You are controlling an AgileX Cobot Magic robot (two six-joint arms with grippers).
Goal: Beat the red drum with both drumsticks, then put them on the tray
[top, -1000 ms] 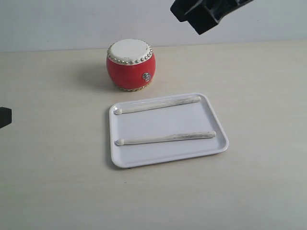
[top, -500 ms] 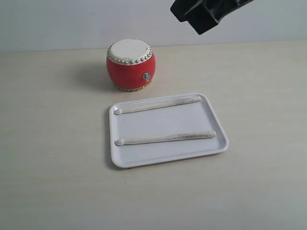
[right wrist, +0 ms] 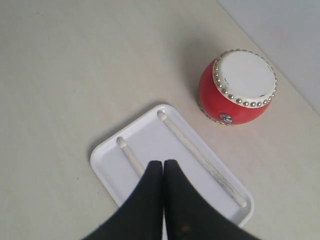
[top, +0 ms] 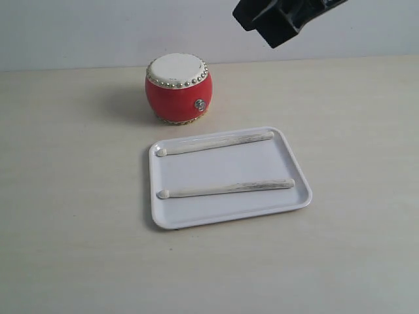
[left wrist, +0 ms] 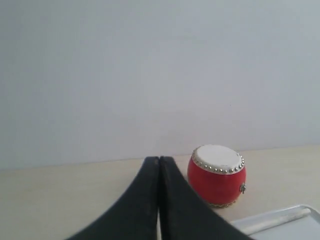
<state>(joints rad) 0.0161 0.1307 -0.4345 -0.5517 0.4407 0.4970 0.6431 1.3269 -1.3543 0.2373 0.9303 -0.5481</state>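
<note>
The tray (top: 222,167) lies on the table (top: 78,222) just in front of the drum (top: 179,88), apart from it; the drum stands upright, skin up, its ring ornament facing the tray. Both drumsticks (top: 252,186) lie inside the tray, roughly parallel and well apart; the far stick (top: 216,143) rests along the rim nearest the drum; the near stick (top: 226,189) lies toward the front rim; both have their rounded tips at the left of the exterior view. Neither gripper touches them. The left gripper (left wrist: 159,161) has its fingers pressed together with nothing between them; its wrist view looks level across the table toward the drum and a corner of the tray. The right gripper (right wrist: 163,165) is likewise closed tight and empty, hanging above the tray; in its wrist view it covers part of the near stick. A black shape (top: 281,16) at the top of the exterior view is probably the right arm, though it is too cropped to be sure.
</note>
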